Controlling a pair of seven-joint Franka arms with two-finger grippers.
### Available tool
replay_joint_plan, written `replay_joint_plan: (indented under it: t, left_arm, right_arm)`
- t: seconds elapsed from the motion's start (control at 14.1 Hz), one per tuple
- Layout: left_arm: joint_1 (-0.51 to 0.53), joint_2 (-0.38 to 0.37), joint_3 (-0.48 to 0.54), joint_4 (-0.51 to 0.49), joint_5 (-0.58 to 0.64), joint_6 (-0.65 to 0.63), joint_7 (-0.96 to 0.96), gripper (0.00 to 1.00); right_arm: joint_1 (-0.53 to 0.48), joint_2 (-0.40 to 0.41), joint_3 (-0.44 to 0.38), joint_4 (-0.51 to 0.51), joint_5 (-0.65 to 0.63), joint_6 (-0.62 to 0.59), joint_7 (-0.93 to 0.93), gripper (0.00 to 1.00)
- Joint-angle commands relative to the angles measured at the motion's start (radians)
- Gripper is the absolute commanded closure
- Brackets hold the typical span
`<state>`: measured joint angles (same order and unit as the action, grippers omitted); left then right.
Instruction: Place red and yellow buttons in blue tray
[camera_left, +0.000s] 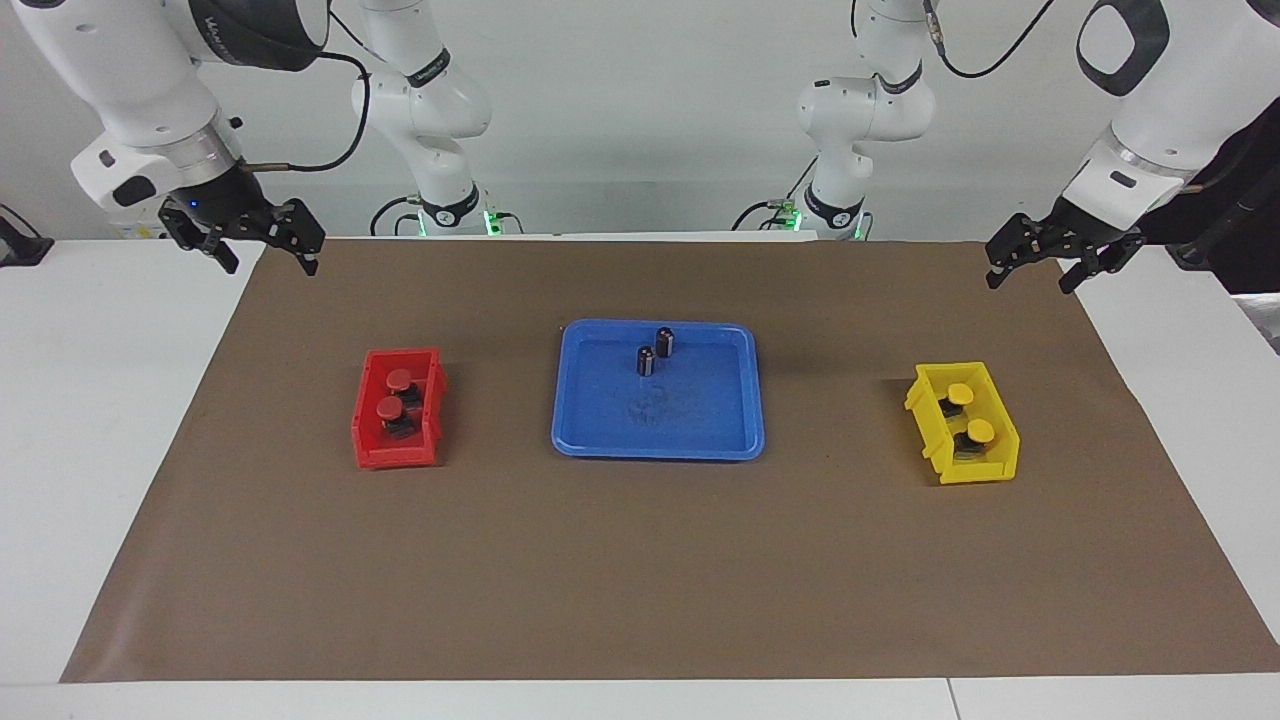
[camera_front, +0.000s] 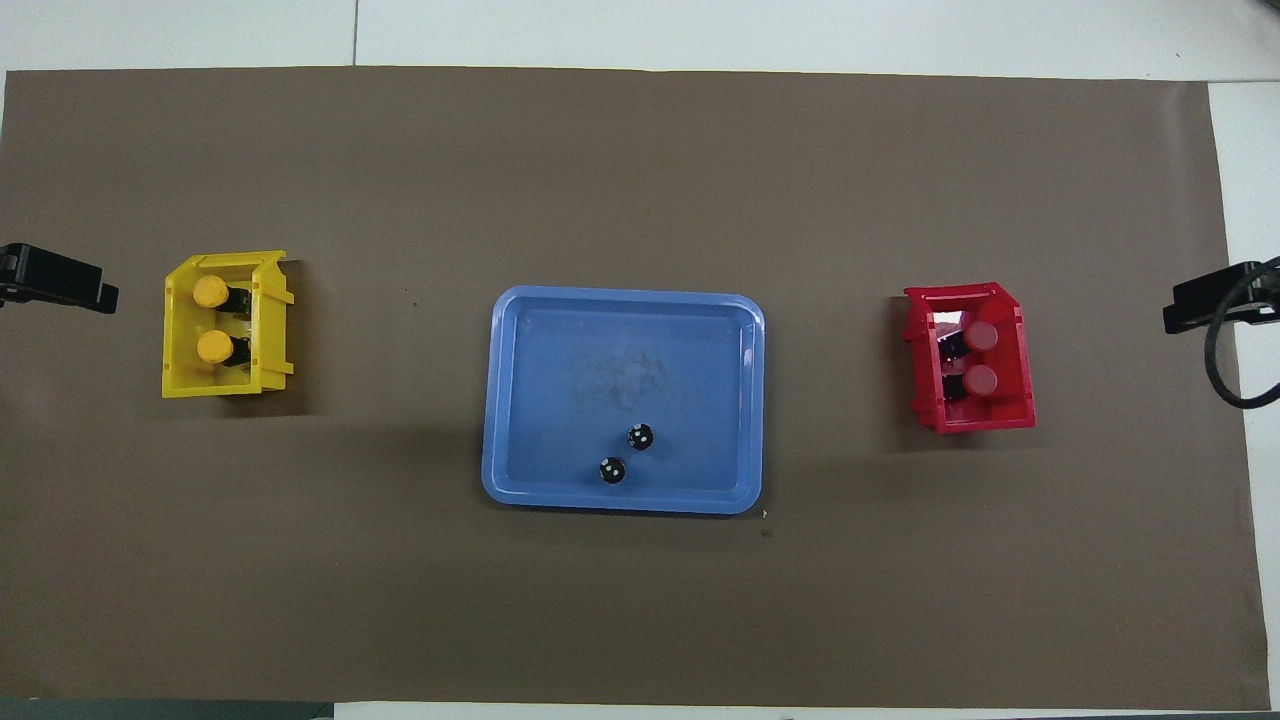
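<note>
1. a brown mat covers the surface (camera_left: 640, 560). a blue tray (camera_left: 600, 435) lies at its middle, with a small bin toward each end.
2. the red bin (camera_left: 372, 440) sits toward the right arm's end and holds two red buttons (camera_left: 390, 407) on black bases, one nearer the robots than the other.
3. the yellow bin (camera_left: 935, 440) sits toward the left arm's end and holds two yellow buttons (camera_left: 977, 430), lined up the same way.
4. sorting by colour into end bins seems to give each arm its own pair to fetch; the tray between them is reachable by both.
5. two dark cylinders (camera_left: 655, 351) stand upright in the tray, in the part nearer the robots. the rest of the tray floor is bare.
6. no button is in the tray, so the task looks not yet begun.
7. the right hand (camera_left: 262, 240) hangs in the air over the mat's edge at its own end, fingers spread apart, holding nothing.
8. the left hand (camera_left: 1035, 258) hangs over the mat's edge at its end, fingers also apart, holding and touching nothing.
</note>
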<state>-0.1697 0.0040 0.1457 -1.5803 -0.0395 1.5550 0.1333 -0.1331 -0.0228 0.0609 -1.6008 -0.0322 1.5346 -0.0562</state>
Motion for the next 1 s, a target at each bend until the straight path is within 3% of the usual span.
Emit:
replay_joint_plan:
  t: [0.0,0.21,0.5,0.92]
  left_arm:
    - [0.004,-0.024,0.000,-0.030,-0.011,0.014,0.000,0.00]
    - [0.004,-0.024,0.000,-0.030,-0.011,0.014,0.000,0.00]
    - [0.004,-0.024,0.000,-0.030,-0.011,0.013,0.000,0.00]
    - [0.001,-0.022,0.000,-0.030,-0.010,0.019,-0.006,0.00]
  right_arm:
    - [0.023,-0.011,0.004,-0.080,0.017,0.116,-0.011,0.00]
    - [0.082,0.003,0.004,-0.181,0.020,0.258,0.030,0.02]
    - [0.084,0.090,0.004,-0.281,0.020,0.475,0.032,0.13]
    - [0.073,0.124,0.002,-0.481,0.097,0.742,0.036,0.28]
